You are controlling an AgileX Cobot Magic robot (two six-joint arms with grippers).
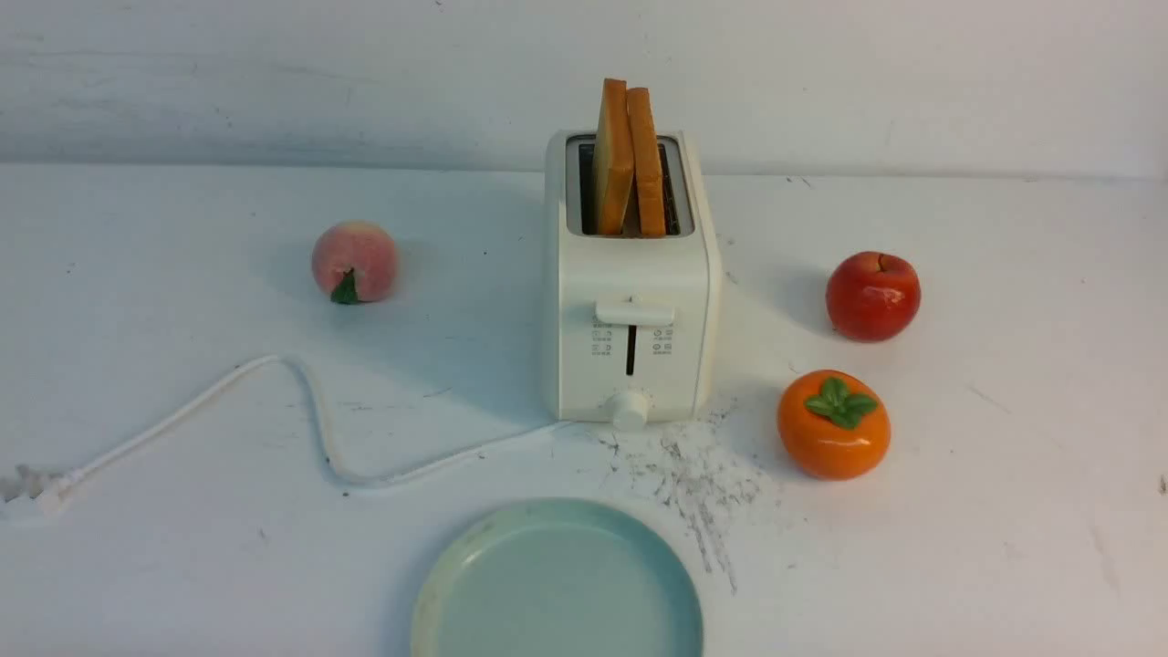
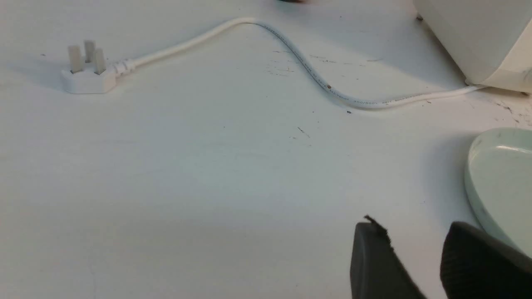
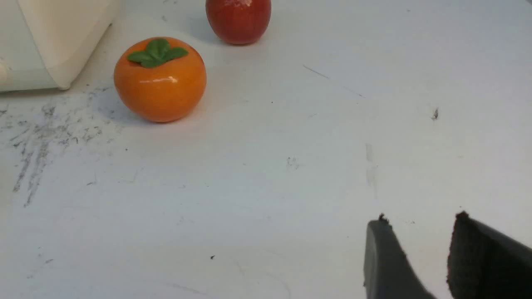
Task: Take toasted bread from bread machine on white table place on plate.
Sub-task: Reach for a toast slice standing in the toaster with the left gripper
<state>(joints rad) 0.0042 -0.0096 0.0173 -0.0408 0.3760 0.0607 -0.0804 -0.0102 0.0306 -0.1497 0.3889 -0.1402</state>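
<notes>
Two slices of toasted bread (image 1: 628,160) stand upright in the slots of the cream-white bread machine (image 1: 630,310) at the middle of the white table (image 1: 182,547). The pale blue-green plate (image 1: 558,584) lies empty at the front, and its rim shows in the left wrist view (image 2: 498,174). Neither arm shows in the front view. My left gripper (image 2: 411,232) is open and empty, low over the table beside the plate. My right gripper (image 3: 419,226) is open and empty over bare table, away from the toaster corner (image 3: 50,45).
A peach (image 1: 354,261) sits left of the toaster. A red apple (image 1: 872,296) and an orange persimmon (image 1: 832,423) sit to its right, and both show in the right wrist view. The white cord (image 1: 310,411) runs left to its plug (image 2: 87,70).
</notes>
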